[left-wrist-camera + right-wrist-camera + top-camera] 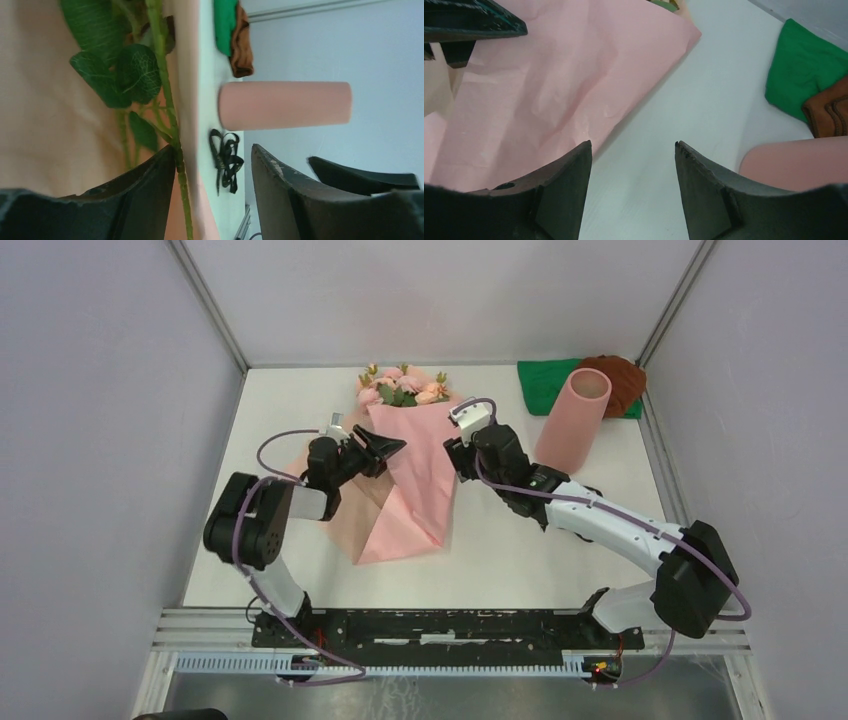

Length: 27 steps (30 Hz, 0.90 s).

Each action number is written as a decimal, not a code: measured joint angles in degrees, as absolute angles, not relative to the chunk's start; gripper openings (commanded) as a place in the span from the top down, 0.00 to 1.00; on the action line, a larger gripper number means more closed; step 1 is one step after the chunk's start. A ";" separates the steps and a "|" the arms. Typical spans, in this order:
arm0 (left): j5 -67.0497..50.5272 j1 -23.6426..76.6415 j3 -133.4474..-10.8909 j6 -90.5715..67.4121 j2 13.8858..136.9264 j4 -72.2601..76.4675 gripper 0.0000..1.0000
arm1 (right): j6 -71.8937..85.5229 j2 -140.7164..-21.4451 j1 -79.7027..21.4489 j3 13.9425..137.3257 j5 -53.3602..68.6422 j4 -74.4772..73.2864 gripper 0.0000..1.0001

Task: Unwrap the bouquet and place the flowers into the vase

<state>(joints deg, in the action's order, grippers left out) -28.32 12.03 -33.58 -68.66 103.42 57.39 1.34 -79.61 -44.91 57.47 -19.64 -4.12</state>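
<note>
Both stood open: we feared the left claw [390, 447], straddling one thin stem [162, 75], might pinch wrapping paper [549, 75] too; the right claw [633, 145] idled.

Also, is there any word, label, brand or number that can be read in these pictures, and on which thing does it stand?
There is no readable text in any view.
The wrapping paper, the vase, the green cloth and the black ribbon are all plain.
</note>
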 measured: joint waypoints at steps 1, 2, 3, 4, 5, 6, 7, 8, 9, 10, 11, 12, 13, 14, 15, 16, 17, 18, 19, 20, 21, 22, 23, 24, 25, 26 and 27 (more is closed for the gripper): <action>-27.81 12.80 -34.41 -67.48 100.05 53.65 0.35 | 1.30 -79.31 -44.64 57.39 -19.77 -4.08 0.32; -27.07 13.65 -35.70 -66.13 97.08 49.98 0.35 | 1.26 -79.11 -44.42 57.34 -19.79 -4.12 0.32; -26.63 14.39 -37.19 -64.99 94.91 46.92 0.35 | 1.26 -79.05 -44.29 57.28 -19.79 -4.12 0.32; -25.58 15.51 -39.42 -63.48 92.62 42.94 0.35 | 1.26 -79.00 -44.07 57.23 -19.79 -4.16 0.32; -24.95 16.60 -41.67 -62.13 90.80 39.75 0.35 | 1.26 -78.91 -44.01 57.12 -19.81 -4.19 0.32; -24.14 17.63 -43.66 -60.99 89.52 37.36 0.34 | 1.26 -78.74 -43.86 57.04 -19.86 -4.25 0.32; -23.94 18.41 -45.15 -60.29 88.68 35.59 0.34 | 1.26 -78.52 -43.81 56.95 -19.90 -4.38 0.32; -23.75 19.20 -46.52 -59.66 88.07 33.95 0.34 | 1.26 -78.11 -43.75 56.73 -20.01 -4.40 0.32; -23.49 19.92 -47.81 -58.98 87.68 32.12 0.34 | 1.26 -77.54 -43.72 56.53 -20.12 -4.56 0.32; -23.03 20.62 -48.93 -58.37 87.57 30.20 0.34 | 1.23 -77.01 -43.72 56.40 -20.21 -4.67 0.32; -22.79 21.12 -49.60 -58.00 87.59 28.60 0.34 | 1.23 -76.40 -43.68 56.31 -20.29 -4.89 0.32; -22.55 21.47 -49.82 -57.56 87.64 27.07 0.34 | 1.23 -75.75 -43.57 56.27 -20.51 -4.91 0.32; -22.48 21.65 -49.82 -57.34 87.70 25.98 0.34 | 1.23 -75.24 -43.46 56.21 -20.62 -4.82 0.32; -22.37 21.76 -49.82 -57.19 88.05 24.73 0.34 | 1.23 -74.65 -43.38 56.05 -20.69 -4.73 0.32; -22.33 21.82 -49.82 -57.08 88.47 24.03 0.34 | 1.23 -74.24 -43.33 55.88 -20.82 -4.73 0.32; -22.06 21.89 -49.82 -57.06 89.01 23.11 0.34 | 1.23 -74.06 -43.24 55.72 -20.88 -4.67 0.32; -21.82 21.89 -49.80 -57.01 89.38 22.33 0.34 | 1.21 -74.04 -43.11 55.61 -20.88 -4.58 0.32; -21.19 21.89 -49.67 -56.99 89.71 21.76 0.34 | 1.21 -74.17 -42.98 55.51 -20.88 -4.43 0.32; -20.75 21.89 -49.43 -56.97 89.84 21.06 0.34 | 1.23 -74.43 -42.85 55.40 -20.86 -4.34 0.32; -20.14 21.89 -49.23 -56.90 89.84 20.56 0.34 | 1.23 -74.89 -42.63 55.37 -20.82 -4.16 0.32; -19.59 21.89 -49.12 -56.84 89.84 20.10 0.34 | 1.23 -75.72 -42.46 55.37 -20.69 -3.73 0.32; -19.29 21.89 -49.08 -56.77 89.84 19.73 0.34 | 1.23 -76.58 -42.28 55.40 -20.49 -3.38 0.32; -18.68 21.89 -48.93 -56.64 89.84 19.31 0.34 | 1.26 -77.91 -42.11 55.42 -20.18 -3.03 0.32; -18.15 21.89 -48.75 -56.47 89.82 19.18 0.34 | 1.28 -79.70 -41.93 55.44 -19.53 -2.59 0.32; -17.85 21.89 -48.58 -56.25 89.82 18.96 0.34 | 1.34 -81.19 -41.87 55.48 -19.09 -2.44 0.32; -17.45 21.89 -48.42 -56.01 89.82 18.87 0.34 | 1.50 -82.87 -41.82 55.55 -18.20 -2.37 0.33; -16.84 21.89 -48.25 -55.81 89.73 18.57 0.34 | 1.65 -84.55 -41.78 55.72 -17.34 -2.42 0.32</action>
